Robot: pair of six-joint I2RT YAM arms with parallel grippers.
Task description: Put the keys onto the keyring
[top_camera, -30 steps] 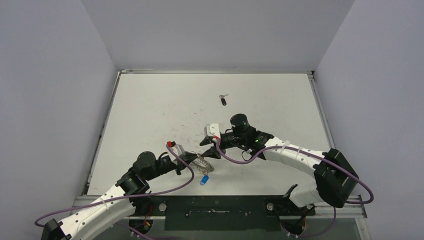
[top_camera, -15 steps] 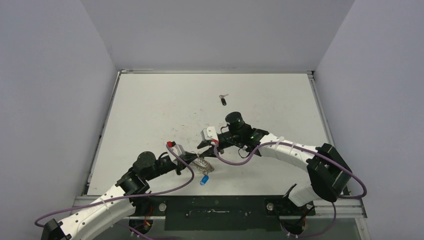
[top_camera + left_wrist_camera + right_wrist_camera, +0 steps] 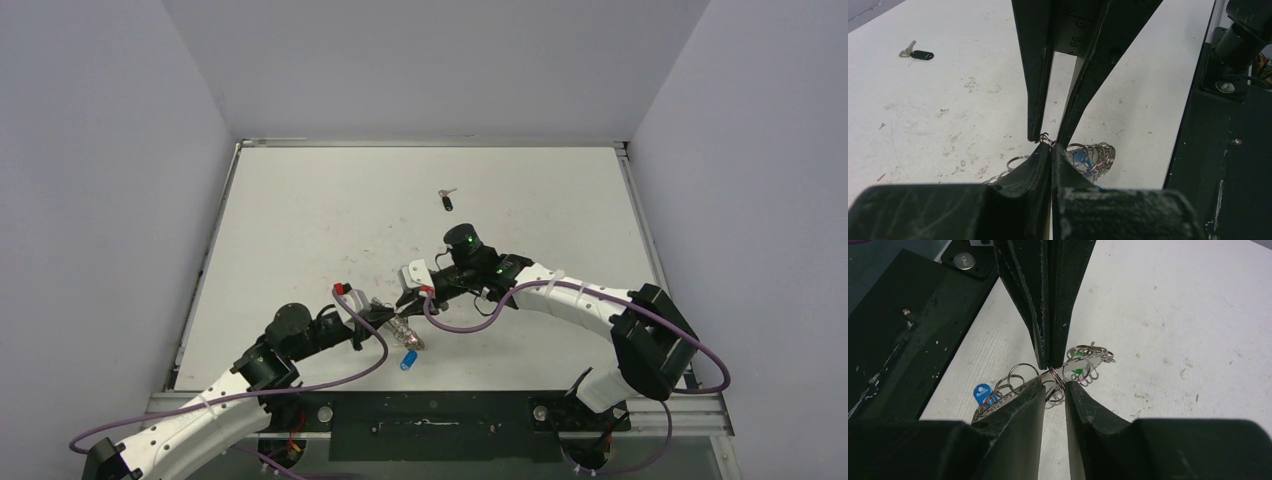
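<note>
Pinched a loop of the keyring (image 3: pixel 410 332) with the left hand (image 3: pixel 390 318), pressed together, near-centre on the desk (image 3: pixel 300 220). Straddled it with the right hand (image 3: pixel 402 304), narrowly parted. Saw one of the keys (image 3: pixel 446 201) far back.

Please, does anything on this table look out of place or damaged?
One black-headed key lies alone toward the far side of the table, well apart from the keyring pinched by the left gripper. Its surface shows dark scuffs. Nothing looks spilled or broken.
</note>
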